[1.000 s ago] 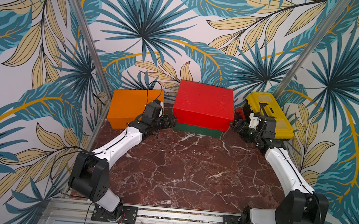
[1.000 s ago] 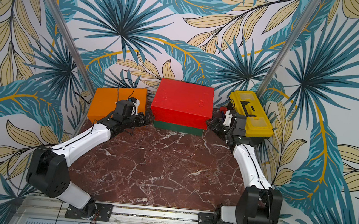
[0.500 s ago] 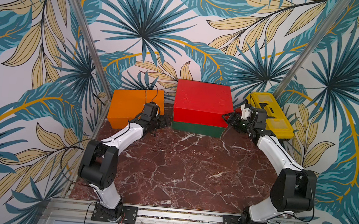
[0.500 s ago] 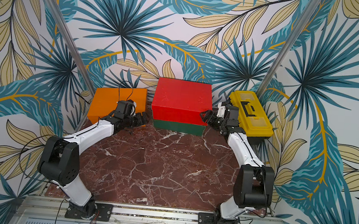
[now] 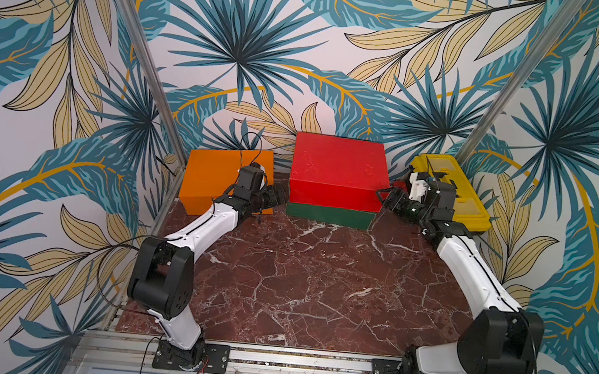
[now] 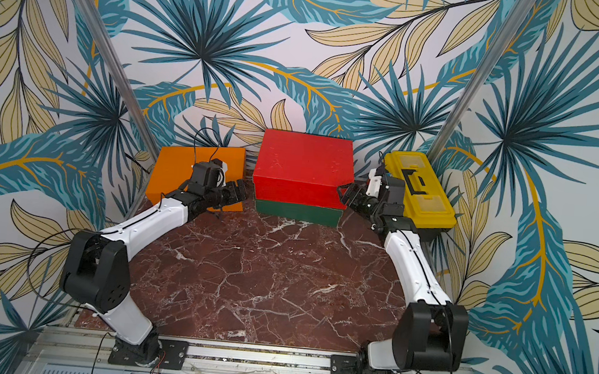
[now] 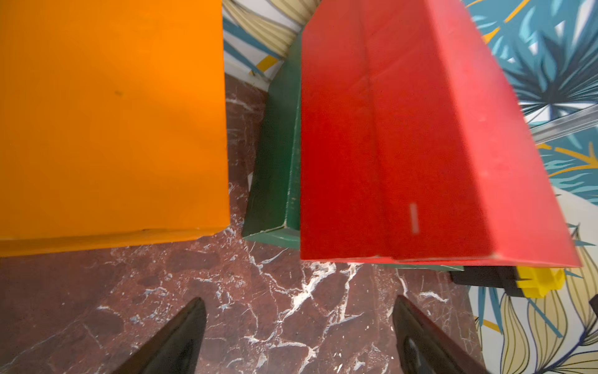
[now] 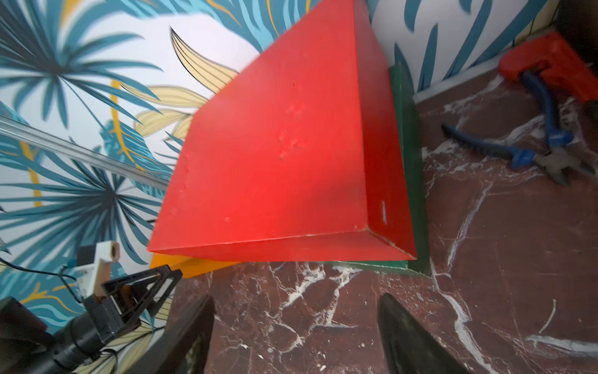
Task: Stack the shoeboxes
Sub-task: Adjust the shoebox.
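Note:
A red shoebox (image 5: 336, 173) (image 6: 303, 169) lies on a dark green shoebox (image 5: 329, 215) (image 6: 297, 212) against the back wall. An orange shoebox (image 5: 209, 175) (image 6: 179, 172) stands alone to their left. My left gripper (image 5: 278, 195) (image 6: 241, 190) (image 7: 300, 301) is open and empty, low between the orange shoebox (image 7: 110, 123) and the stack, with the green (image 7: 275, 168) and red (image 7: 404, 145) boxes just ahead. My right gripper (image 5: 386, 200) (image 6: 345, 196) (image 8: 297, 299) is open and empty, just off the red shoebox's (image 8: 281, 168) right front corner.
A yellow-lidded black toolbox (image 5: 451, 189) (image 6: 420, 196) stands at the back right, right behind my right wrist. Blue-handled pliers (image 8: 534, 145) and a red tool (image 8: 556, 64) lie on the marble floor (image 5: 301, 270) between the stack and the toolbox. Patterned walls close in three sides.
The red shoebox has squared up on the green one. My right gripper has moved in towards its right front corner and narrowed a little. The left gripper has shifted slightly.

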